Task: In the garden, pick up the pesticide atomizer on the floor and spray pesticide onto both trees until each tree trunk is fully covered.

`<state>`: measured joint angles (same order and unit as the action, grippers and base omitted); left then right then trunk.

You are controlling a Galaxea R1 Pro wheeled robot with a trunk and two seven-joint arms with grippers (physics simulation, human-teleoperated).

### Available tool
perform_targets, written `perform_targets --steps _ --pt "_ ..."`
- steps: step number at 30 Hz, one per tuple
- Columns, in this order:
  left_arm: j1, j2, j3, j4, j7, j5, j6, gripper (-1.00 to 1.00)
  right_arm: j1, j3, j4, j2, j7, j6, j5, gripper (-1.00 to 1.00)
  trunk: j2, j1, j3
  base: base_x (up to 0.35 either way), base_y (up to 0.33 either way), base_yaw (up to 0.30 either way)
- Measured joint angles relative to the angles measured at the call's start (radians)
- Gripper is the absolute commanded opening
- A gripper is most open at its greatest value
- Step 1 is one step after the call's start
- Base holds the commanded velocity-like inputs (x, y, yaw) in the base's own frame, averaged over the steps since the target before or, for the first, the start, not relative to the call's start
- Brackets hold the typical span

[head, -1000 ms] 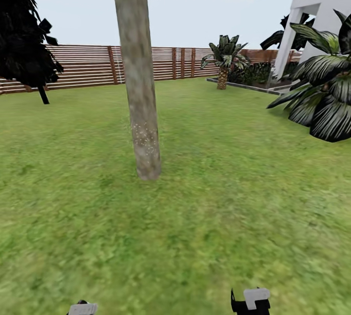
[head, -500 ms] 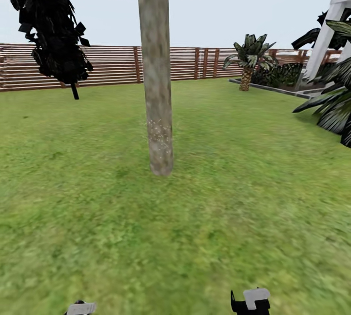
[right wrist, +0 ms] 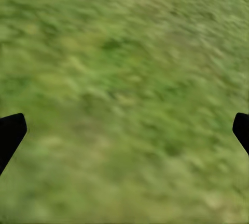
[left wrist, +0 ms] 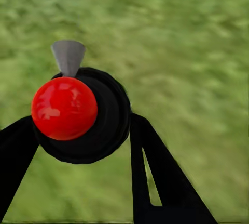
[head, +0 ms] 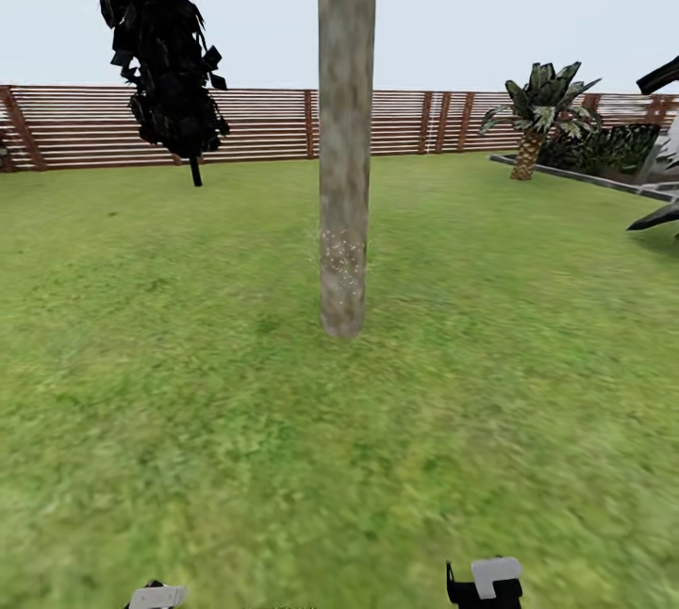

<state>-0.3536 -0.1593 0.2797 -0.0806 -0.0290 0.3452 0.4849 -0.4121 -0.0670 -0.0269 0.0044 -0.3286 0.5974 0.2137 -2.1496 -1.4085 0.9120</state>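
One tree trunk (head: 344,138), thick and mottled grey-brown, rises from the lawn straight ahead in the head view. Pale speckles dot its bark low down (head: 341,260). In the left wrist view my left gripper (left wrist: 78,133) is shut on the pesticide atomizer (left wrist: 65,108), whose red top, dark round body and pale trigger (left wrist: 68,56) show above grass. My right gripper (right wrist: 127,130) is open over bare grass, nothing between its fingers. Small pieces of both arms show at the head view's lower edge, the left arm (head: 158,596) and the right arm (head: 487,581).
A dark columnar conifer (head: 165,53) stands at the back left before the slatted wooden fence (head: 255,123). A small palm (head: 536,114) and a raised planting bed (head: 585,177) lie at the back right. Lawn (head: 189,420) stretches between me and the trunk.
The whole head view has swung left, so the trunk, conifer and palm sit further right in the picture. The white building has left the view. Both grippers look the same.
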Motion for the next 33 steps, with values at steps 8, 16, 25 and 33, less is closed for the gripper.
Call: perform_targets --steps 8,16,25,33 --pt "0.0 -0.001 -0.011 0.0 0.002 0.028 -0.001 -1.0 0.0 0.0 0.0 -0.001 0.0 0.0 0.0 1.0 0.0 0.0 0.004 0.0 -0.001 0.282" --pt "0.0 -0.002 -0.02 0.001 -0.013 0.106 0.001 -1.0 0.0 0.0 0.0 -0.001 0.001 0.0 0.0 1.0 0.0 0.0 0.009 0.0 0.0 0.28" --pt "0.0 -0.002 -0.017 0.001 -0.014 0.104 0.0 -1.0 0.0 0.0 0.0 -0.001 0.002 0.0 0.0 1.0 0.0 0.0 0.015 0.0 0.0 0.279" --pt "0.0 0.0 -0.016 0.001 -0.015 0.104 -0.001 -1.0 0.0 0.0 0.0 -0.001 0.001 0.0 0.0 1.0 0.0 0.0 0.02 0.0 0.0 0.279"
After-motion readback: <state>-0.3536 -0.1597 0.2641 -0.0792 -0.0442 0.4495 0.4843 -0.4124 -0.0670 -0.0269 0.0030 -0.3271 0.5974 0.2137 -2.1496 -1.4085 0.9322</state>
